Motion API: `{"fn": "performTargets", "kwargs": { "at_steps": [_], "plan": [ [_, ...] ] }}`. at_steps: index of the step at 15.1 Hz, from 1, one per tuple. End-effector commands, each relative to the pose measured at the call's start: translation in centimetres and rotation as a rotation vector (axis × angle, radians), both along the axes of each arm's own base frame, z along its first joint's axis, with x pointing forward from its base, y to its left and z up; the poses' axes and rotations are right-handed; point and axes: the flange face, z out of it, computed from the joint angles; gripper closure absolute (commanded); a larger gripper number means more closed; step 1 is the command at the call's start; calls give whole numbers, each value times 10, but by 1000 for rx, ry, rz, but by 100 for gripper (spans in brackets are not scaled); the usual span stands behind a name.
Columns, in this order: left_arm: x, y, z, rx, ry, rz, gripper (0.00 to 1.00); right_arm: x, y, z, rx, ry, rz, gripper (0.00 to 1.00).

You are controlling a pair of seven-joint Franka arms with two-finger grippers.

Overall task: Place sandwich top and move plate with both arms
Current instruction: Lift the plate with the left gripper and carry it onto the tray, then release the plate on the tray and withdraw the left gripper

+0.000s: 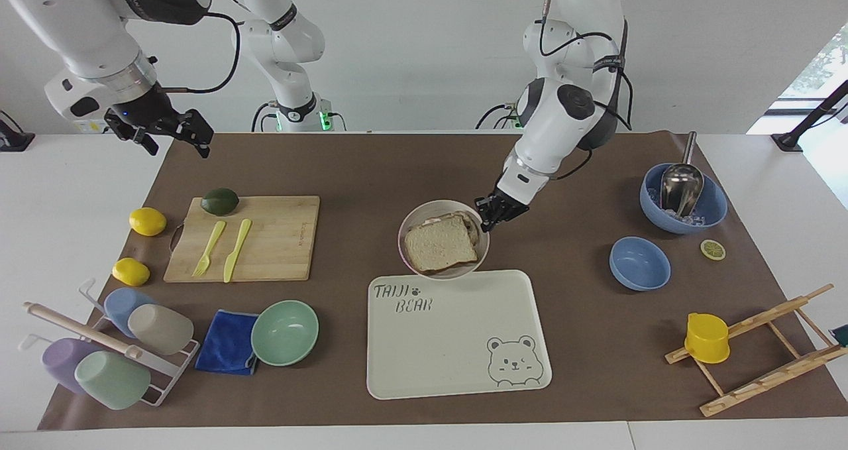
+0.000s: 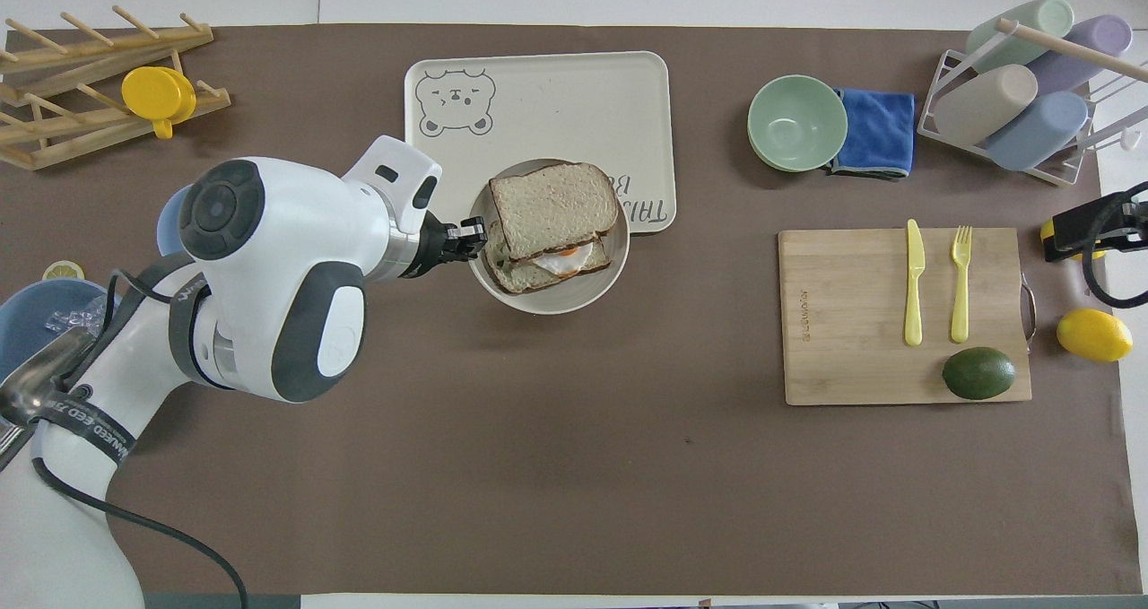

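The tray, the large cream one with the bear drawing, lay flat near the middle of the table, on the side far from the robots. The plate hung in the air over the tray's edge nearest the robots, tipped a little, and it was not resting on anything but the grip. It looked stiff and fairly light, a smooth rimmed dish that would likely slip if pinched loosely, and a hold at one point on the rim lets it tilt under its load. The rim toward the left arm's end was the place taken; a second hold on the rim toward the right arm's end would probably steady it.

The sandwich top lay on the plate over the egg slice, set a little askew so the egg showed at the side nearer the robots. Soft bread, light and loosely stacked, it would probably slide if the plate tipped further.

The left gripper was clamped on the plate's rim, with the sandwich just beside its fingers, toward the right arm's end. The right gripper waited high over the table's edge at the right arm's end, well apart from the plate, fingers spread and holding nothing
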Motion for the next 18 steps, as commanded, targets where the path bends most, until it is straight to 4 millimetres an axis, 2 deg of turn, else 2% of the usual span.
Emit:
{"fn": "performTargets", "kwargs": {
  "at_steps": [1,3,5,7,10,11,13,18],
  "plan": [
    [56,12,6,-34,22,40,100,-7,0,3,16,-6,-13,0],
    [86,8,-8,-35,12,46,100,-6,1,2,16,-4,-12,0],
    [118,9,-34,-35,8,53,100,-6,1,2,16,-3,-12,0],
    [134,6,-56,-34,0,36,100,-7,0,3,16,-7,-13,0],
    [144,12,-71,-36,-51,34,100,-6,1,2,16,-4,-12,0],
    [144,8,-72,-38,-74,37,100,-7,1,3,16,-7,-12,0],
    [136,7,-91,-6,-91,18,100,-6,0,2,16,-6,-13,0],
    [128,11,-100,20,-95,-58,100,-6,1,2,16,-6,-12,0]
  ]
}}
